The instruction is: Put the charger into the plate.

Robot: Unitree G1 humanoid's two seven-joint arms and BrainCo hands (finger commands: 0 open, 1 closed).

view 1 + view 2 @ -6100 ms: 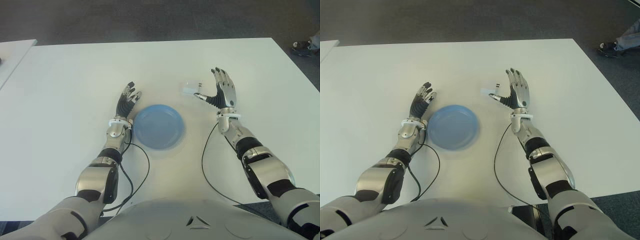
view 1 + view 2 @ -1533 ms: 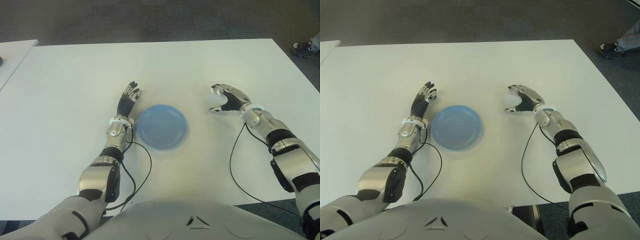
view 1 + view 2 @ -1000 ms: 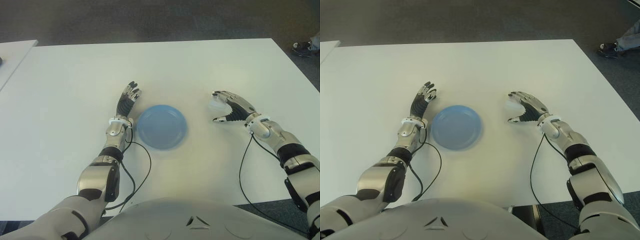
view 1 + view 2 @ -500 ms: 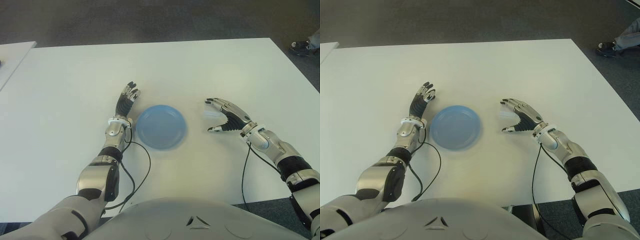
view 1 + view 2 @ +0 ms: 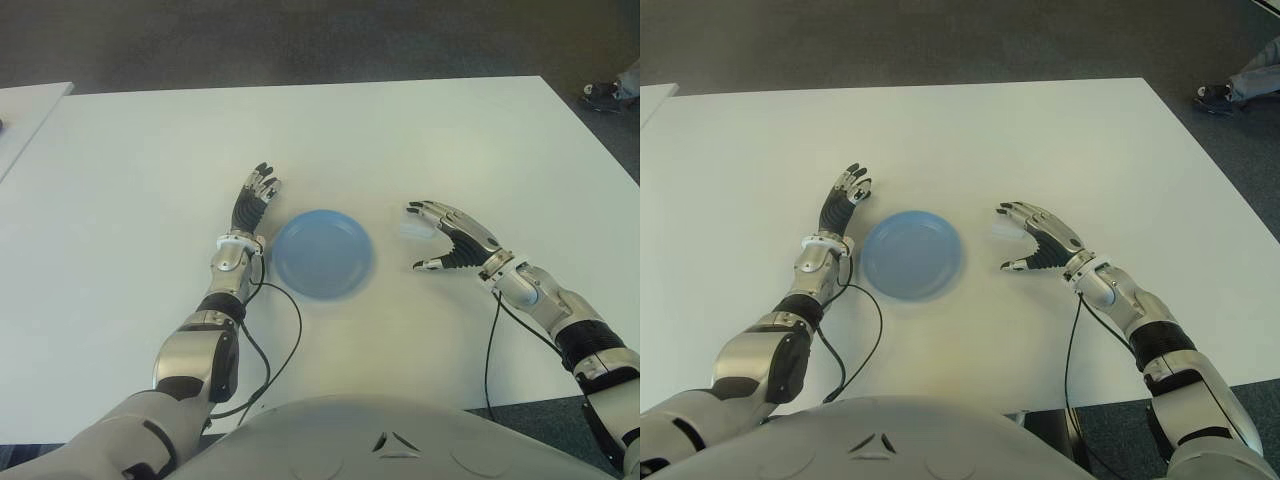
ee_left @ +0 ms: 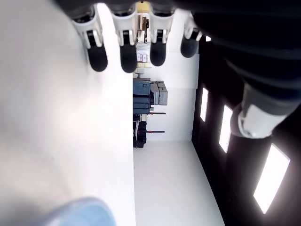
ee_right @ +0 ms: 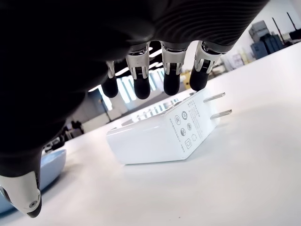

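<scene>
Charger (image 7: 164, 133) flat on the table (image 5: 140, 160), under the right hand's (image 5: 450, 240) spread fingertips (image 7: 141, 87).

Small round marks are printed on the charger's end face by its two prongs, too fine to read; no brand shows. It lies just beyond the arched, parted fingers, which hold nothing, with the thumb (image 7: 21, 197) apart on its near side; the plate (image 5: 322, 253) sits past the thumb, empty. Since half a second ago the right hand has slid a little nearer the plate, and the charger, earlier a little farther right, still shows loose beneath it. The left hand (image 5: 255, 198) stays just beside the plate's other edge, fingers straight and relaxed. White tabletop, dark carpet (image 5: 300, 40) beyond; a person's shoe (image 5: 600, 95) at the far right corner.
</scene>
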